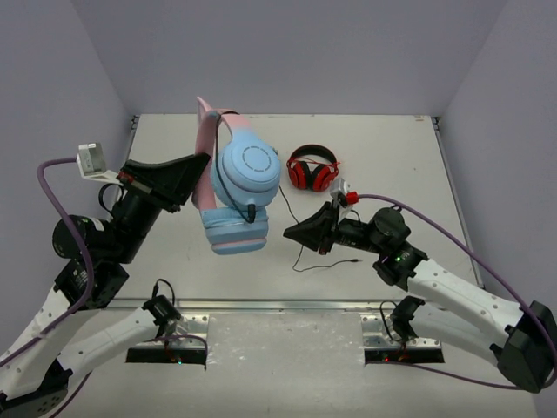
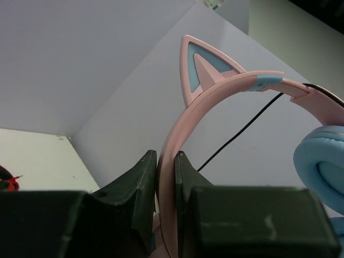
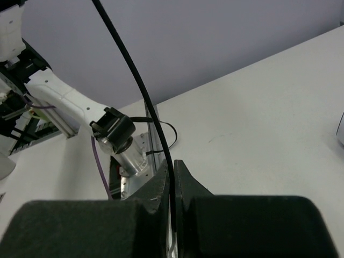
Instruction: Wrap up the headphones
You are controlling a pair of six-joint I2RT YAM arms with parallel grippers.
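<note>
Mid-wrap: my left gripper (image 2: 165, 161) clamped the headband of the pink cat-eared, blue-cupped headphones (image 1: 239, 187), lifted above the white tabletop (image 1: 392, 148). My right gripper (image 3: 171, 169) pinched their thin black cable (image 3: 142, 86). Next, I judged, the cable needed leading around the band; turns already on it I couldn't make out. Grey walls (image 1: 287, 52) closed us in, and red-and-black headphones (image 1: 312, 170) lay behind.

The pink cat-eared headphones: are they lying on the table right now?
No, the left gripper is shut on the headband and holds the headphones up in the air.
</note>
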